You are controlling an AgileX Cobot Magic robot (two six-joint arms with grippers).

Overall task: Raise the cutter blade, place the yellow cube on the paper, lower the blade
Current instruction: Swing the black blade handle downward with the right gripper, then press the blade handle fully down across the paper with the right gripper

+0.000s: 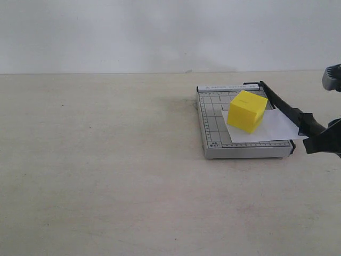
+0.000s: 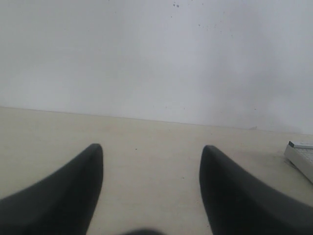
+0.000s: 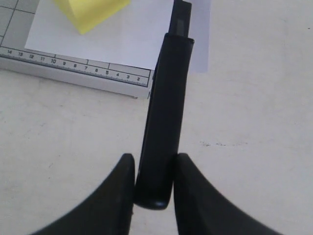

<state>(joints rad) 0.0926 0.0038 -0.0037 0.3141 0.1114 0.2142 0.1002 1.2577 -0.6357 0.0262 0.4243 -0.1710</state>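
Observation:
The yellow cube [image 1: 247, 110] sits on the white paper [image 1: 269, 129], which lies on the grey cutter base [image 1: 213, 133] and sticks out past its right edge. The black blade arm [image 1: 285, 108] slants from its hinge at the far corner toward the right, its handle end a little above the table. My right gripper [image 3: 154, 164] is shut on the blade handle [image 3: 162, 127]; in the exterior view it shows at the right edge [image 1: 319, 140]. The cube's corner [image 3: 90, 12] and the paper [image 3: 122, 34] appear beyond the handle. My left gripper [image 2: 151, 149] is open over bare table, holding nothing.
The beige table [image 1: 106, 170] stretches wide to the left of the cutter. A white wall stands behind. A corner of the cutter base [image 2: 302, 155] shows at the edge of the left wrist view.

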